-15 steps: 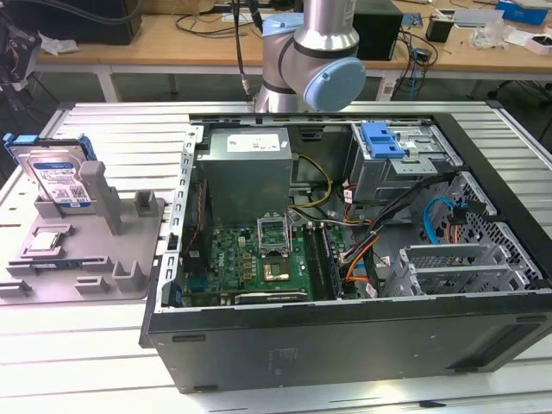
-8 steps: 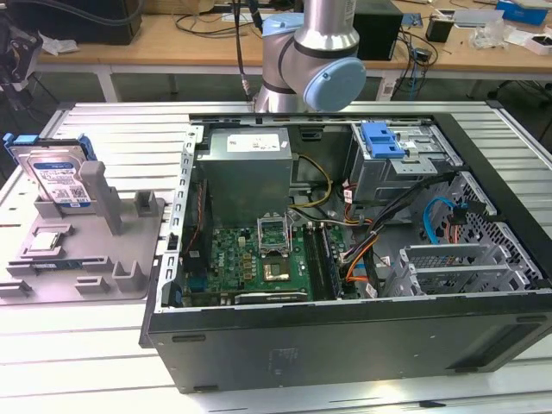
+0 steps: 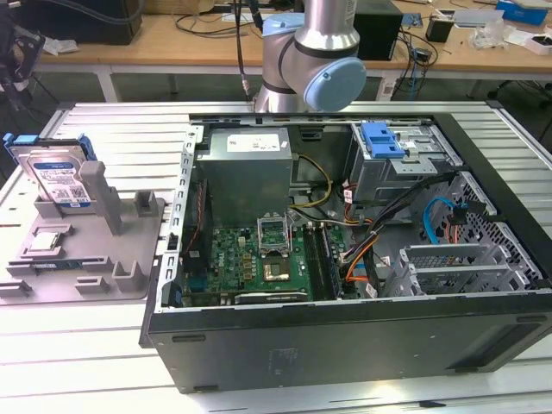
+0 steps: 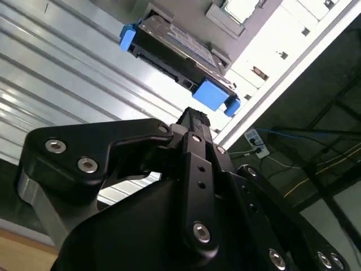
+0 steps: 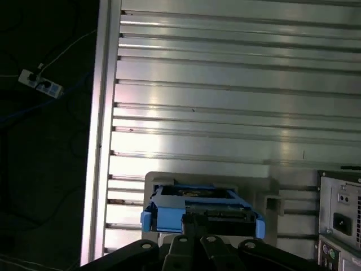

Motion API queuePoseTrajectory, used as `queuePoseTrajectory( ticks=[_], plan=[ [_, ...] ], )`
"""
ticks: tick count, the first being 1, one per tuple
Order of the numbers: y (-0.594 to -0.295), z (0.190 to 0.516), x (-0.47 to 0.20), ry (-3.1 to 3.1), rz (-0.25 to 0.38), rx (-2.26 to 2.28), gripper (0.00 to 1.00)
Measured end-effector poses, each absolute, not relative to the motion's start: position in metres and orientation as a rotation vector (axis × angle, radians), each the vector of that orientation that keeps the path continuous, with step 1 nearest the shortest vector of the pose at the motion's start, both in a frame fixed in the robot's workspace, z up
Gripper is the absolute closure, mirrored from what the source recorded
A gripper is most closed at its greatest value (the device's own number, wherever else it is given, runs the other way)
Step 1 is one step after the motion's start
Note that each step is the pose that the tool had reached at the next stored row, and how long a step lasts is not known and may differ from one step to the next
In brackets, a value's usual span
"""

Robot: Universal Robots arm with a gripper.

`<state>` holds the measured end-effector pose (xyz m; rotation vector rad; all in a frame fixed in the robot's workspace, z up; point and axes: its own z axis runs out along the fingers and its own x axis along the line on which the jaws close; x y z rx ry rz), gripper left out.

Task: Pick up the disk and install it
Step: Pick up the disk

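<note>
The disk [image 3: 59,177], silver with a white and blue label and blue side rails, stands on edge in a slot of the grey fixture [image 3: 86,250] at the exterior view's left, outside the computer case. Both wrist views look down the black gripper [image 4: 192,121] [image 5: 194,226] toward the disk [image 4: 177,48] [image 5: 200,212]. The gripper's tip points at the disk's blue-railed edge but stays apart from it, with a gap visible in the second wrist view. The robot arm [image 3: 310,52] rises behind the case.
The open computer case [image 3: 345,336] lies on the ribbed metal table [image 3: 95,345]. Inside are a grey power-supply box [image 3: 246,159], the motherboard [image 3: 259,259], cables, and a drive cage with a blue latch [image 3: 384,138]. The table's edge [image 5: 98,141] lies near the fixture.
</note>
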<state>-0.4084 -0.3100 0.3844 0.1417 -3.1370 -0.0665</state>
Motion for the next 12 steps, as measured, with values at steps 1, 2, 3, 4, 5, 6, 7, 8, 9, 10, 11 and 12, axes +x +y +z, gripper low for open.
queuePoseTrajectory(
  ticks=[1,2,3,4,5,6,7,8,9,10,11,12],
  plan=[
    [-0.3100,0.3843,-0.4084,-3.133,-0.067,0.197,0.89],
    [-0.3100,0.3842,-0.4083,-3.129,-0.067,0.236,0.89],
    [-0.3100,0.3840,-0.4084,-3.126,-0.066,0.269,0.83],
    [-0.3100,0.3839,-0.4084,-3.121,-0.066,0.312,0.76],
    [-0.3100,0.3838,-0.4084,-3.117,-0.066,0.338,0.71],
    [-0.3100,0.3836,-0.4084,-3.113,-0.066,0.370,0.71],
    [-0.3100,0.3835,-0.4084,-3.108,-0.066,0.397,0.64],
    [-0.3100,0.3833,-0.4084,-3.098,-0.066,0.457,0.58],
    [-0.3100,0.3828,-0.4084,-3.081,-0.066,0.546,0.52],
    [-0.3100,0.3820,-0.4084,-3.061,-0.065,0.644,0.52],
    [-0.3100,0.3811,-0.4083,-3.036,-0.065,0.746,0.52],
    [-0.3100,0.3809,-0.4084,-3.014,-0.064,0.827,0.52]
  ],
)
